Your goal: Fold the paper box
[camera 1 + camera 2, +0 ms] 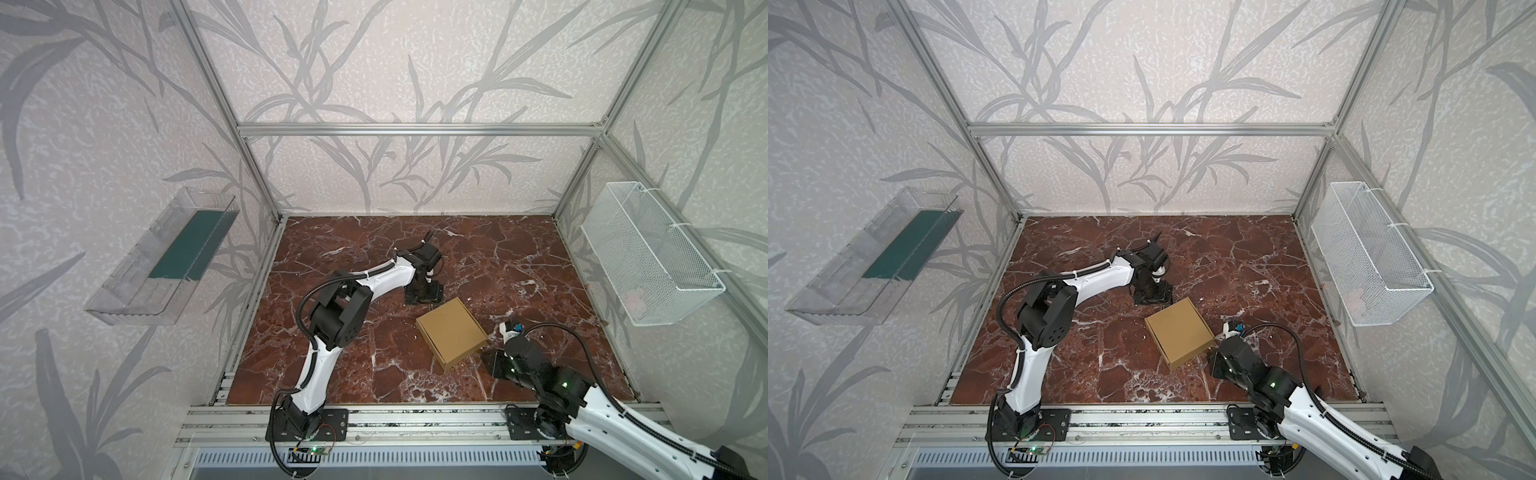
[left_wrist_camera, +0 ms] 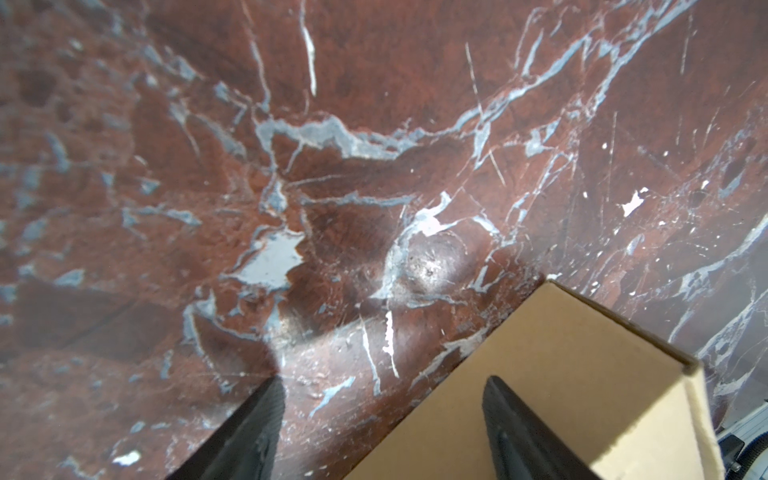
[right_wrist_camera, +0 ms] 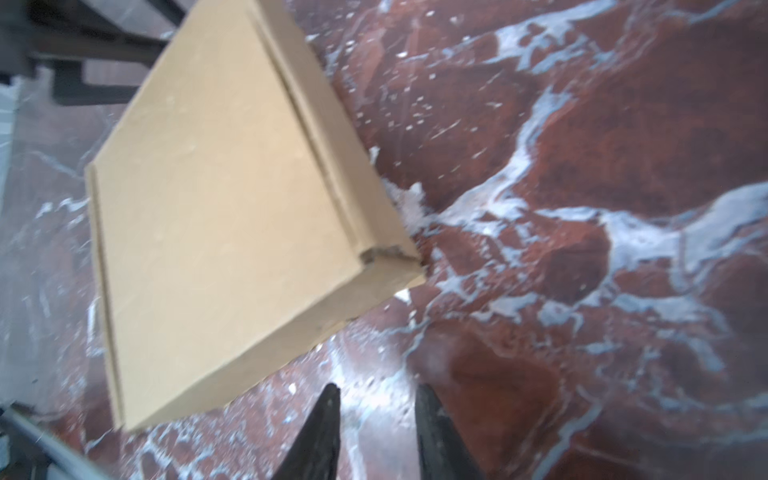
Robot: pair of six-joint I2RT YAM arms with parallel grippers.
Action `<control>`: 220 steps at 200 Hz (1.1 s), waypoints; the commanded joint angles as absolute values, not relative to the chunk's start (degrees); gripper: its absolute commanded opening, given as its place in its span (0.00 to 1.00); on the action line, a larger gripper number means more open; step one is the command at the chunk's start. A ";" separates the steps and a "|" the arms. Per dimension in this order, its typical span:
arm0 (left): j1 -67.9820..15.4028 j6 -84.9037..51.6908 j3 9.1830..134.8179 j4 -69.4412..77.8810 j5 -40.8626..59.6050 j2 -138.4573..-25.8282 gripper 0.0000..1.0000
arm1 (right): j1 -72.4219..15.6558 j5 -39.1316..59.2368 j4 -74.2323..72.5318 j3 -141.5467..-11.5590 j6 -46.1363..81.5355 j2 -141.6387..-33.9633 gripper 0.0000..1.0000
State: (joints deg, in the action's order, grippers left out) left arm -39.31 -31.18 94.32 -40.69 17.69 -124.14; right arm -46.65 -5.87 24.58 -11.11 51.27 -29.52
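Note:
The paper box [image 1: 452, 332] [image 1: 1179, 332] is a shallow tan cardboard mailer, folded shut and lying flat on the red marble table [image 1: 498, 257]. My left gripper [image 1: 424, 293] [image 1: 1152, 293] points down just behind the box's far corner. In the left wrist view the left gripper [image 2: 384, 379] is open wide, one finger showing over the box [image 2: 561, 353], with nothing between the jaws. My right gripper [image 1: 492, 359] [image 1: 1219, 359] sits low at the box's near right edge. In the right wrist view the right gripper [image 3: 378, 386] stands narrowly open beside the box [image 3: 216, 208], apart from it, over bare marble.
A clear plastic tray [image 1: 162, 262] hangs on the left wall and a white wire basket [image 1: 648, 253] on the right wall. An aluminium rail [image 1: 415, 419] carrying both arm bases runs along the table's front edge.

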 commanded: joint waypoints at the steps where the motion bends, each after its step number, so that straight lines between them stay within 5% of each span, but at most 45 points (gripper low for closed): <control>1: -39.38 -31.84 91.89 -44.48 18.42 -124.97 0.78 | -52.50 -9.16 26.15 -10.62 56.13 -29.63 0.31; 39: -39.40 -32.27 91.00 -43.95 18.55 -124.89 0.78 | -64.23 -14.17 15.46 -14.60 58.38 -43.84 0.30; 112: -39.46 -34.16 85.55 -39.79 19.51 -123.06 0.77 | -70.62 -15.81 -4.02 -19.74 60.11 -67.27 0.29; 220: -40.33 -40.54 68.63 -26.56 22.75 -116.38 0.78 | -69.16 -23.55 -13.70 -19.61 63.89 -73.61 0.29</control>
